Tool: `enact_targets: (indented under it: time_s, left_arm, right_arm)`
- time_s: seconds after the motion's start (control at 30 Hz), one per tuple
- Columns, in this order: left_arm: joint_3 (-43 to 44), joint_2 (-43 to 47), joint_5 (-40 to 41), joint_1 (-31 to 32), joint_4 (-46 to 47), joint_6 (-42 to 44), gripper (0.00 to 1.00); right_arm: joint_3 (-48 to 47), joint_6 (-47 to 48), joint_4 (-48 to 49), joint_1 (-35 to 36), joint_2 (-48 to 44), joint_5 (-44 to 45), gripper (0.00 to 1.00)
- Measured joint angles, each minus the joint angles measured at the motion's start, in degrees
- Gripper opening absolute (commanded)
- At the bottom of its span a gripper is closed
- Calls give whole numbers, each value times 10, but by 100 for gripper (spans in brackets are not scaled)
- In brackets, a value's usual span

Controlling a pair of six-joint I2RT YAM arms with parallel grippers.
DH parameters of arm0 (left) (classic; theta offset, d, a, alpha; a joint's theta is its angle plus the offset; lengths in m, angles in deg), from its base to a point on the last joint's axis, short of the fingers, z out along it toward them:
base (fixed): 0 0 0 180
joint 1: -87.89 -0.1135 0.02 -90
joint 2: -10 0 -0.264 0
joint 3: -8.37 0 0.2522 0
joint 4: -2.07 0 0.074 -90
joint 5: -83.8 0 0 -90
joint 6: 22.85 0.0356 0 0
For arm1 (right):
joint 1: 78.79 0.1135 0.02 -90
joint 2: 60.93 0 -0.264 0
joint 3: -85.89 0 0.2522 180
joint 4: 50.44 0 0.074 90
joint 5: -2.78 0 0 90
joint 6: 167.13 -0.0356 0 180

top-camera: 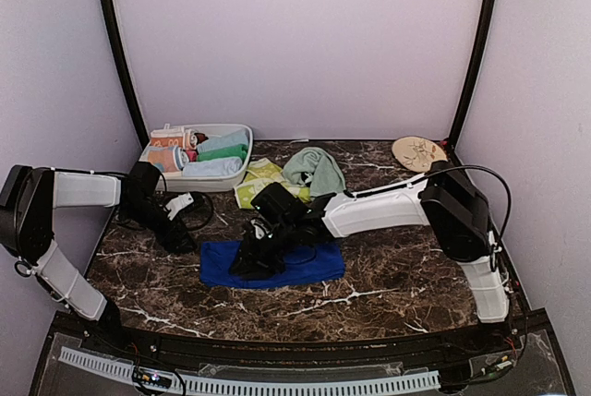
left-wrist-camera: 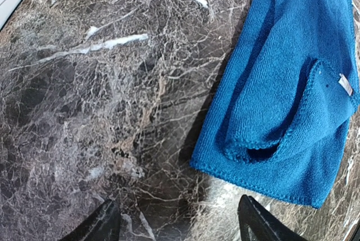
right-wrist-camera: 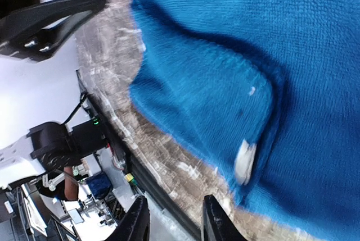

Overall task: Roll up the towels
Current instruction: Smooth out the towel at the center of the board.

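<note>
Though unclear from above, left pincer (left-wrist-camera: 178, 210) wide open, right pincer (right-wrist-camera: 176, 204) narrowly, both empty by blue towel (left-wrist-camera: 281, 83).

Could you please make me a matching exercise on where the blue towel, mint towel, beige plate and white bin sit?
Things:
1. deep royal blue cloth towel
2. pale mint green cloth towel
3. round beige patterned plate
4. white plastic bin

Places on the table:
A. far right corner
B. far left corner
C. near middle, laid out
D. far middle, crumpled

Pairs: 1-C, 2-D, 3-A, 4-B
</note>
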Motion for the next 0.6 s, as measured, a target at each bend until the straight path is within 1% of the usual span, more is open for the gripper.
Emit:
enact_targets:
  time_s: [0.03,0.07,0.1,0.13,0.2,0.3,0.47,0.6]
  left_arm:
    - [1,0,-2,0,0,-4,73]
    - [3,0,-5,0,-1,-8,72]
    - [6,0,-8,0,-1,-12,72]
    - [10,0,-11,0,-1,-19,72]
    - [17,0,-14,2,0,-26,72]
    - [19,0,-12,4,2,-30,71]
    - [13,-1,1,4,4,-29,71]
    - [-2,-1,15,4,6,-23,71]
  right_arm:
    - [11,0,0,-2,-14,21,72]
    - [24,-1,0,-3,-33,46,73]
    - [36,53,-2,-5,-50,61,73]
    - [44,75,-2,-9,-63,78,72]
    - [46,88,0,-14,-72,99,72]
    - [43,99,2,-18,-60,116,72]
    - [25,110,2,-11,-8,122,71]
    - [8,111,6,-8,-2,120,69]
